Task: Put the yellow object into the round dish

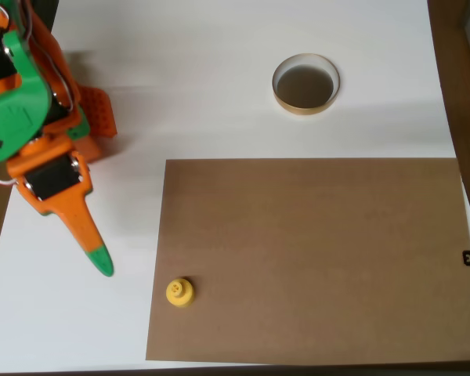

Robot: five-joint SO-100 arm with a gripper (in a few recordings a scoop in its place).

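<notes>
The yellow object [179, 292] is a small round piece with a knob on top. It stands on the brown mat [313, 258] near the mat's lower left corner. The round dish [305, 84], with a tan rim and a dark inside, holds nothing and sits on the white table at the upper middle, beyond the mat's far edge. My orange gripper [100, 262] with its green tip points down-right at the left, over the white table. It is up and to the left of the yellow object and apart from it. A single tapered finger shows, so the jaw gap is hidden.
The orange and green arm body [31, 117] fills the upper left corner. The white table [180, 78] ends at darker edges on the right and bottom. A small black tag [468, 257] sits at the mat's right edge.
</notes>
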